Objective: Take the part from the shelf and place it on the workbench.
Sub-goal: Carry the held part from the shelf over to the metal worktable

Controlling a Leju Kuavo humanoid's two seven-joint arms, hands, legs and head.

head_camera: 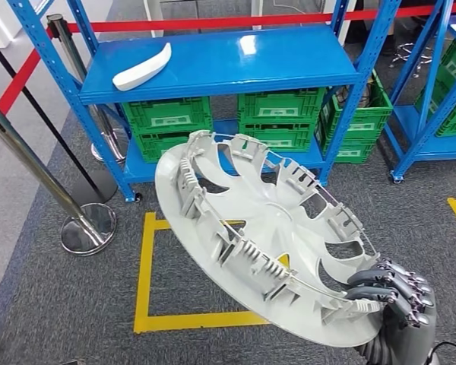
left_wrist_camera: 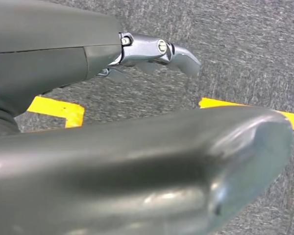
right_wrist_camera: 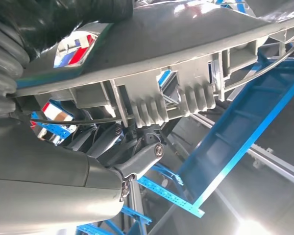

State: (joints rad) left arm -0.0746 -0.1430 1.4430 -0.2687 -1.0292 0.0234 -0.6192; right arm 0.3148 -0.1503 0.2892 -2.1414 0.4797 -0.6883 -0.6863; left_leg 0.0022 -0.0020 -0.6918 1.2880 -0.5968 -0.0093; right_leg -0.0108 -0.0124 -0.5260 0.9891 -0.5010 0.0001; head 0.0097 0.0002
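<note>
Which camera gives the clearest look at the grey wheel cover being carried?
The head view: the whole wheel cover shows, ribbed inner side up, tilted, with the right hand gripping its near rim. The right wrist view shows a close stretch of rim and clips. The left wrist view shows the left hand over carpet.

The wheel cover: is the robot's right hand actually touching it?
Touching. In the head view the right hand's fingers curl over the wheel cover's rim; the right wrist view shows them against its ribbed underside.
</note>
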